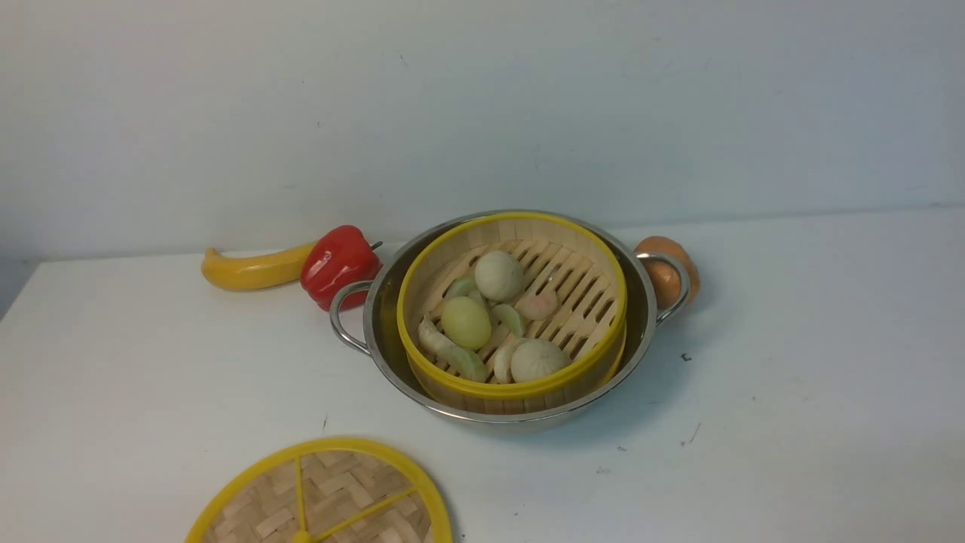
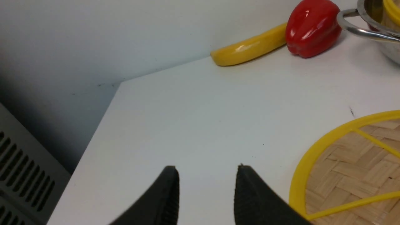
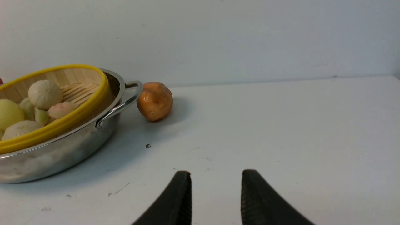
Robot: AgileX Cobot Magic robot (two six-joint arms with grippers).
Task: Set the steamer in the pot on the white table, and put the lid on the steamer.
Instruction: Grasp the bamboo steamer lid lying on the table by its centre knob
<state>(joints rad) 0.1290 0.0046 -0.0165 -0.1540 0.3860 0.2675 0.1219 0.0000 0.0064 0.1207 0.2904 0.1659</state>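
The steamer (image 1: 513,389) sat inside the steel pot (image 1: 520,416) on the white bench (image 1: 754,422), so the lid (image 1: 339,490) was the piece left to handle. It lay flat on the bench, at about seven o'clock from the pot in the front view, its near edge cut off by the frame. The left jaws (image 2: 207,175) stood apart with nothing between them, near the lid; the right jaws (image 3: 216,178) were likewise parted and empty. The lid looked light and thin, its woven bamboo (image 1: 260,501) likely to give a little under a squeeze, while the thick yellow rim (image 1: 362,445) seemed stiffer and perhaps rather slick. Held at one edge alone, so broad a disc would probably droop or twist. The central knob (image 1: 302,537) promised the most balanced lift, provided it stood tall enough for the jaws; failing that, the rim at about nine o'clock was the likelier hold for the left side. A light grip and a level, slow carry seemed best, since a tilted edge could knock the round white bun (image 1: 499,277) at twelve o'clock in the basket or catch the steamer's raised yellow band.
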